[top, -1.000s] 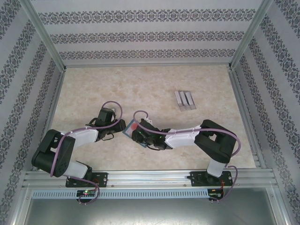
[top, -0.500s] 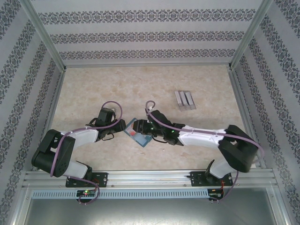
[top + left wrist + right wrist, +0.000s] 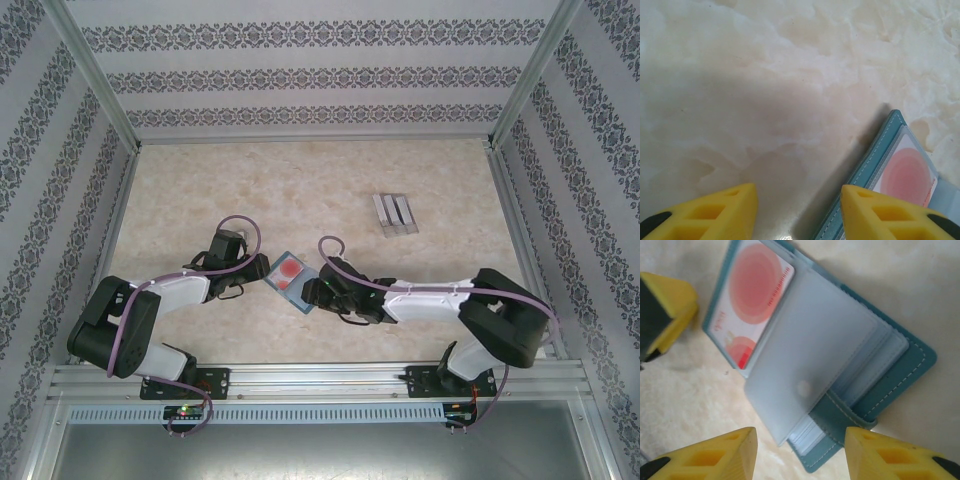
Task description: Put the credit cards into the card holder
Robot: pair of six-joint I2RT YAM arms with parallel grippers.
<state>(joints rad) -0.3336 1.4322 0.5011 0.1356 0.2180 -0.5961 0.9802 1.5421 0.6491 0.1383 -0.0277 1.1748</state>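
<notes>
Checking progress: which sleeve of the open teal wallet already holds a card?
The clear sleeve lying flat on the teal folding wallet's cover, showing a white plastic card with red circles; the frosted leaves beside it look empty.

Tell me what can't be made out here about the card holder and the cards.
- Right wrist view: the frosted leaf of the card holder blurs the pockets beneath, so cards there cannot be counted.
- Left wrist view: the card holder is cut off by the right and bottom edges.
- Top view: the clear stand is too small to tell whether its slots hold anything.
</notes>
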